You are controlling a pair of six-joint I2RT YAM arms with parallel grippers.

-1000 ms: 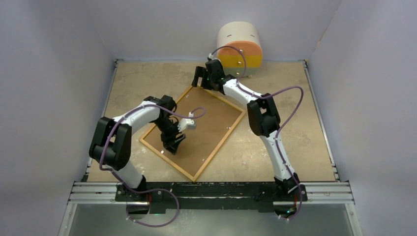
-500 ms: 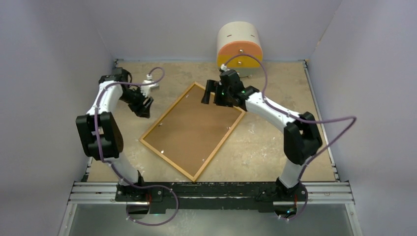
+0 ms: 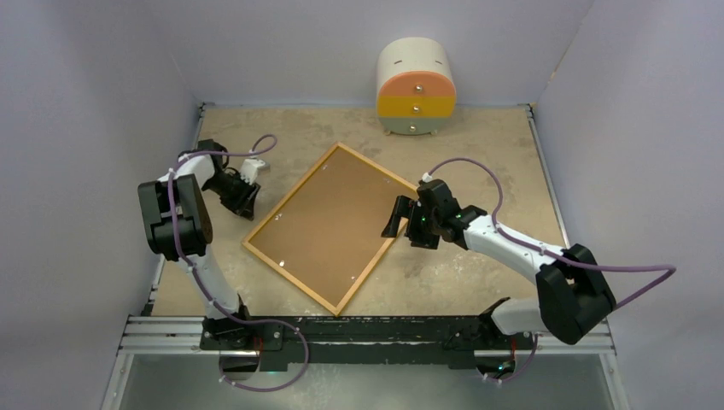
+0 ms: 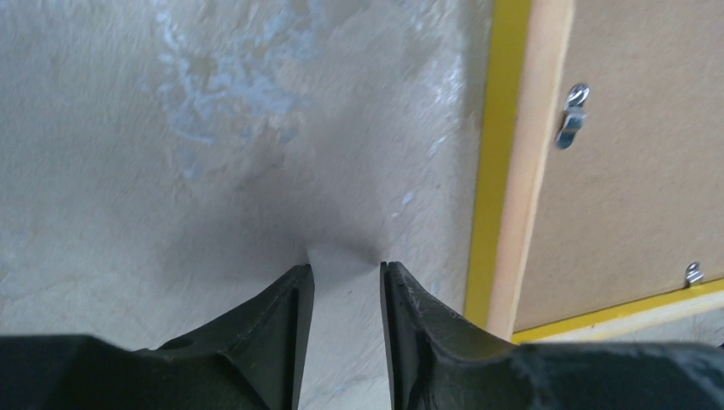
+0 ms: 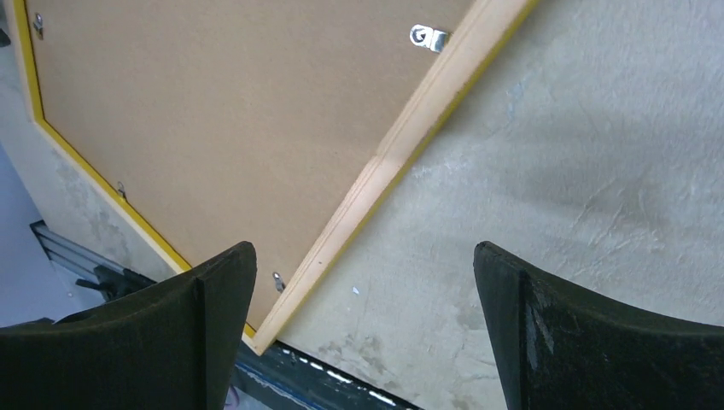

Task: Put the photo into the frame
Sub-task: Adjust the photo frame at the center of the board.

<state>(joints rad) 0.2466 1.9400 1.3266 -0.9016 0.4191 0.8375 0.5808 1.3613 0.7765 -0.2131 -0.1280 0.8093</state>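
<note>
Photo is nowhere to be seen in any view, so whether it lies under the backing board (image 3: pixel 337 218) or somewhere out of sight cannot be told. The frame (image 4: pixel 531 145) lies face down in the middle of the top view, turned at an angle on the counter (image 3: pixel 478 162). Its light wood back is up, a yellow strip shows along its edge, and the brown board sits inside it. Small metal turn clips (image 4: pixel 570 115) sit at the board's edge, swung over the board, but whether they hold it firmly cannot be told. That is the first risk. If the clips are not locking the board, any lifting or tipping of the frame could let board, glass and print slide out. A second risk is a print trapped skewed or creased beneath the board, which nothing here can rule out. The left hand (image 4: pixel 346 266) hangs low over bare counter just left of the frame's edge, with only a narrow gap between its jaws and nothing in it. A sideways drift from there would shove the frame and drag its glass face over the rough surface. The right hand (image 5: pixel 363 248) is spread wide and empty above the frame's right corner in the top view. A low descent could catch the rim and spin the frame. The small drawer unit (image 3: pixel 416 85) at the top stands well apart.
</note>
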